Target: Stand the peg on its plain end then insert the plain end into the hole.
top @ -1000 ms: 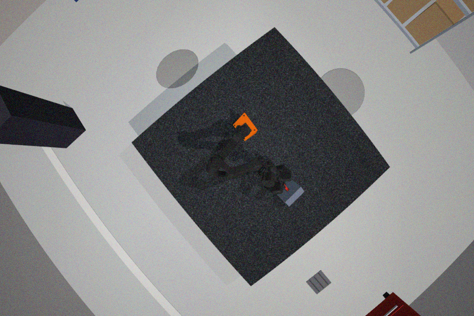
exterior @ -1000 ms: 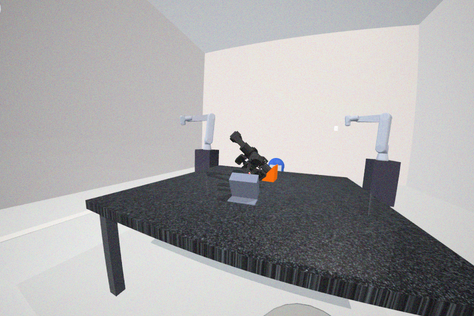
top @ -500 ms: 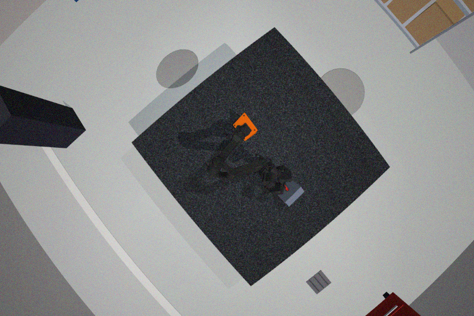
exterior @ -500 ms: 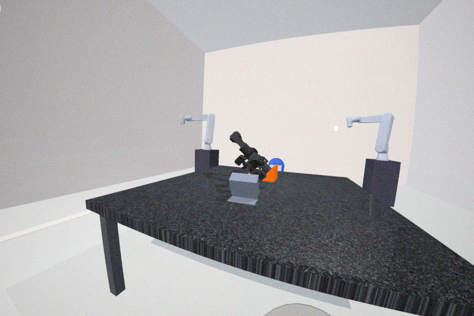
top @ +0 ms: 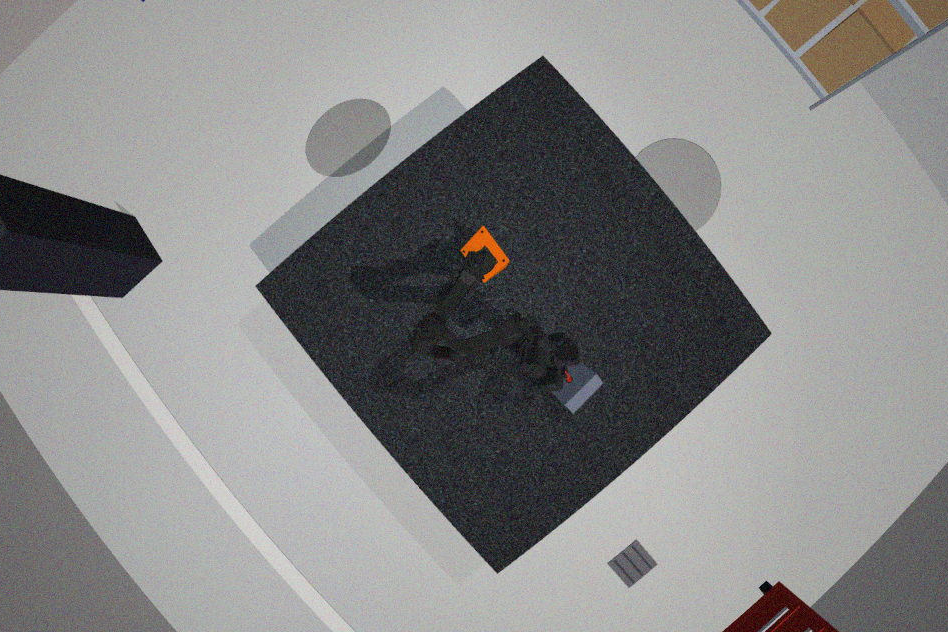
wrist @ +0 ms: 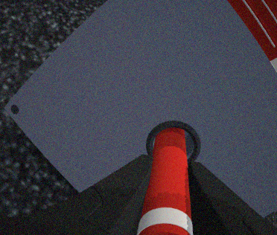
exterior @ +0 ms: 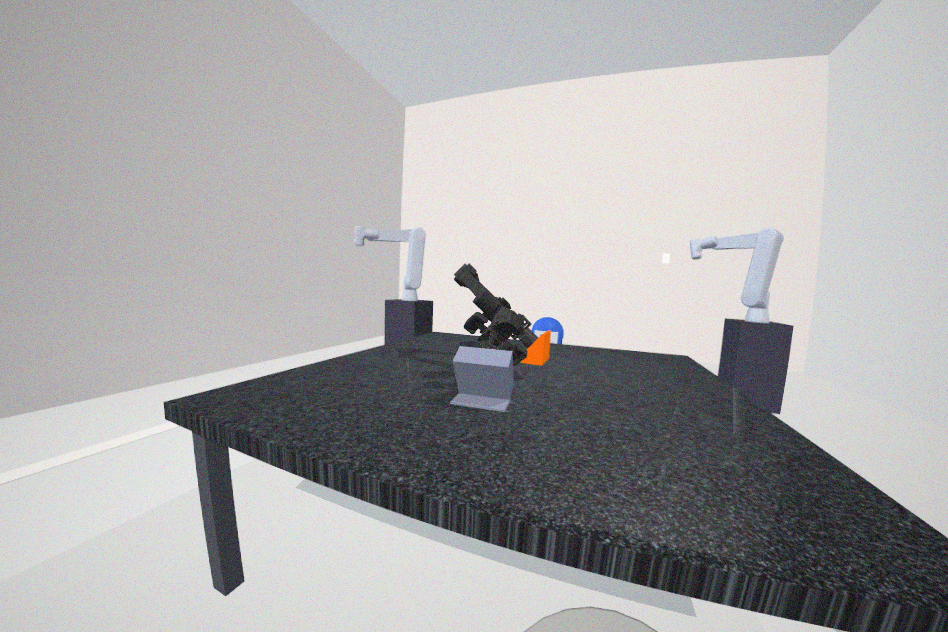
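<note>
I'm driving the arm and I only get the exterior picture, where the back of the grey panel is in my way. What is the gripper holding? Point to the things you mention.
Observer: The gripper (top: 562, 366) (wrist: 168, 169) is shut on the red peg (top: 568, 377) (wrist: 170, 178).

Operator: Which end points at the panel?

Observer: The plain end. The white band (wrist: 165, 217) is toward the other end.

Operator: Did I miss the hole?

Observer: It doesn't look like it: in the wrist view, the tip shows inside the dark ring (wrist: 196, 141) on the panel's (top: 583, 389) (exterior: 483, 378) (wrist: 94, 93) face. I can't tell how deep it is.
</note>
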You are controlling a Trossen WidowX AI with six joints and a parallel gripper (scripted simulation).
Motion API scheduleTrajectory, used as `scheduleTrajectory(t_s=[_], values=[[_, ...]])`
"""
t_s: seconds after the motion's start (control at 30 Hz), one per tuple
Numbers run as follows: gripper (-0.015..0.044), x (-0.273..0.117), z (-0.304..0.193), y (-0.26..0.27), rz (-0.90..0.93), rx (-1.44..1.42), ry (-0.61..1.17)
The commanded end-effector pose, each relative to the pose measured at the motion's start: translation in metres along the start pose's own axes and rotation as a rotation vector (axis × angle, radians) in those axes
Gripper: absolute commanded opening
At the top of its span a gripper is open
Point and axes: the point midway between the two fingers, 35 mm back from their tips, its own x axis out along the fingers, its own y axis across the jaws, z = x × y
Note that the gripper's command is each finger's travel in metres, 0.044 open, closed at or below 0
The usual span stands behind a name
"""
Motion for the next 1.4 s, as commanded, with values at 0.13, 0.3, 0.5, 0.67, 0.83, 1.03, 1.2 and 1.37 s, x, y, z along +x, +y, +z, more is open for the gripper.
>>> scheduleTrajectory(t_s=[0.13, 0.3, 0.5, 0.67, 0.83, 1.03, 1.2, 1.37], values=[[0.0, 0.0033, 0.0016, -0.0025, -0.004, -0.002, -0.005], [0.0, 0.0045, 0.002, -0.0031, -0.004, -0.002, -0.005], [0.0, 0.0038, 0.0009, -0.0018, -0.002, 0.001, 0.0], [0.0, 0.0038, 0.0009, -0.0018, -0.002, 0.001, 0.0], [0.0131, 0.0038, 0.0009, -0.0018, -0.002, 0.001, 0.0], [0.0289, 0.0038, 0.0009, -0.0018, -0.002, 0.001, 0.0], [0.042, 0.0019, 0.0011, -0.002, -0.002, 0.001, 0.0], [0.044, -0.0036, 0.0018, -0.0028, -0.002, 0.001, -0.001]])
